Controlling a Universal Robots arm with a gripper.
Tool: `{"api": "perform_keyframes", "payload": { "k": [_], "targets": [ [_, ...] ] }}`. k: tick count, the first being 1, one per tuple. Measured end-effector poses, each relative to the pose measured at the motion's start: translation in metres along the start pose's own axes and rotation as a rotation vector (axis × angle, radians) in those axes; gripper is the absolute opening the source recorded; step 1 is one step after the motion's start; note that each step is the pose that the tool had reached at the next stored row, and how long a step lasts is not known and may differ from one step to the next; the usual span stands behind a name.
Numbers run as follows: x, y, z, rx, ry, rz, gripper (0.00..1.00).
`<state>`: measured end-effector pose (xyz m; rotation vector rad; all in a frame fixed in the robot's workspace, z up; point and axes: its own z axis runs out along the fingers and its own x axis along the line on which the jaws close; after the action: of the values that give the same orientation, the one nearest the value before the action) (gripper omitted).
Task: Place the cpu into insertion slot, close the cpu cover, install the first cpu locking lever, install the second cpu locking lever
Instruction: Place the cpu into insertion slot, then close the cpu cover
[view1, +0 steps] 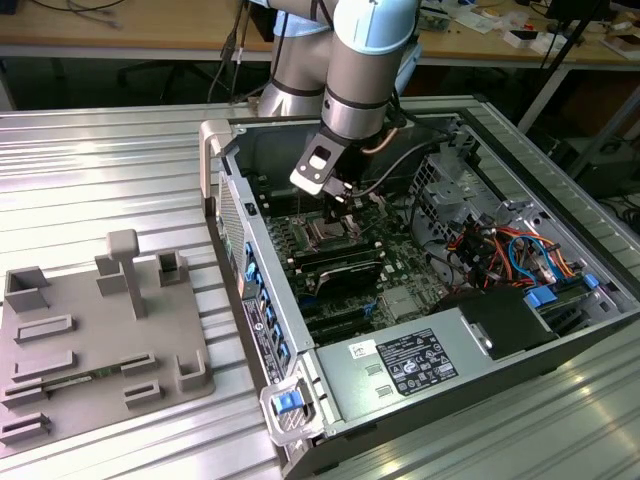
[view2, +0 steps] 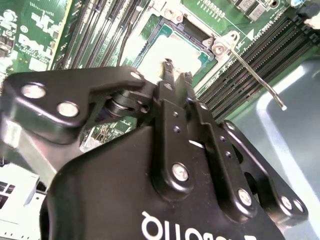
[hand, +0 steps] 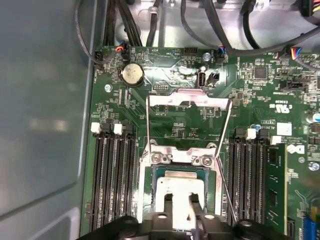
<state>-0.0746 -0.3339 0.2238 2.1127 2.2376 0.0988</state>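
Gripper (view2: 177, 70), fingers almost together and empty, hides part of the one cpu (hand: 180, 186) in the slot (hand: 148, 195); one cover (hand: 190, 98) open, two levers (hand: 148, 125) unlatched.

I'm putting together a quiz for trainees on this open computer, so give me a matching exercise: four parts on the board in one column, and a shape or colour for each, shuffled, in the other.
Things:
1. coin battery
2. memory slots
3. cpu
4. locking lever

Descriptions:
A. thin silver rod
B. pale square under the gripper
C. round silver disc
D. long, black, in rows

Pairs: 1-C, 2-D, 3-B, 4-A.
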Motion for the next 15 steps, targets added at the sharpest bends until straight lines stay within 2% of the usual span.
{"api": "perform_keyframes", "payload": {
  "k": [1,2,15],
  "targets": [
    [0.0,0.0,0.0,-0.0001,0.0001,0.0,0.16],
    [0.0,0.0,0.0,0.0,0.0001,0.0,0.11],
    [0.0,0.0001,-0.0009,0.0001,0.0,0.0,0.11]
  ]
}}
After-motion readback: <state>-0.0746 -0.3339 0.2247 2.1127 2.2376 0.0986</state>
